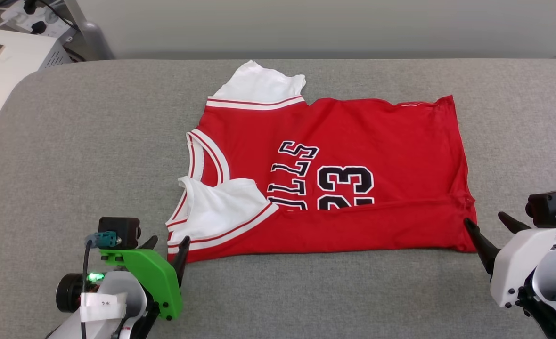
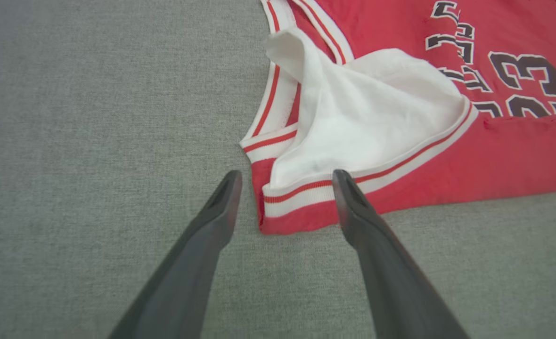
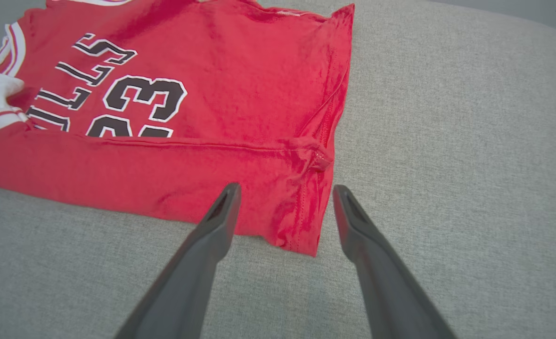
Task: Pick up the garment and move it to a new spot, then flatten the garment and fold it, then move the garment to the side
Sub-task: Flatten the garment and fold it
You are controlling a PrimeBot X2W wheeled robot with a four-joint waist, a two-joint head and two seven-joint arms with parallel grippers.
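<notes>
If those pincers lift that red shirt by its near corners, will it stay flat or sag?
Probably sag: the garment is thin cloth, already folded over along its near edge, with the white sleeve rumpled. It likely weighs little, since it lies nearly flat. Pushed, it would more likely bunch than slide on the textured grey surface.

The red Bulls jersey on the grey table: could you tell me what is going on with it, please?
The red Bulls jersey lies on the grey table mid-fold, its near long edge already turned over. The left end effector and right end effector stand open at the two near corners, gripping nothing.
</notes>
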